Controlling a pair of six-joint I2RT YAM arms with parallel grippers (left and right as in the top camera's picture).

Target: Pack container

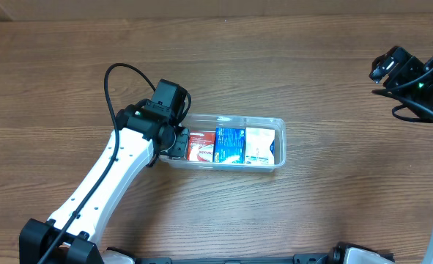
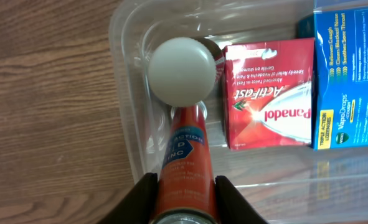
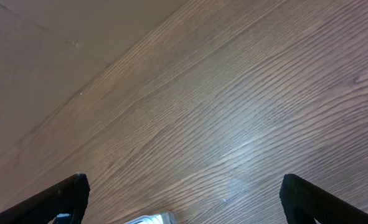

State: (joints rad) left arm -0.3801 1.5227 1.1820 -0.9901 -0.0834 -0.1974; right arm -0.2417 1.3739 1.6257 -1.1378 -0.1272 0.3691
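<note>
The clear plastic container (image 1: 278, 143) lies mid-table and holds a red Panadol box (image 1: 199, 146), a blue box (image 1: 229, 145) and a white box (image 1: 258, 145). My left gripper (image 1: 174, 141) is at the container's left end, shut on a red tube. The tube points down into the container's left part (image 2: 134, 74), beside the Panadol box (image 2: 271, 93). My right gripper (image 1: 392, 66) is open and empty at the far right, away from the container; its fingers (image 3: 184, 196) frame bare wood.
The blue VapoDrops box (image 2: 349, 74) fills the right of the left wrist view. A corner of the clear container (image 3: 152, 218) shows at the bottom of the right wrist view. Black cables hang by the right arm (image 1: 421, 95).
</note>
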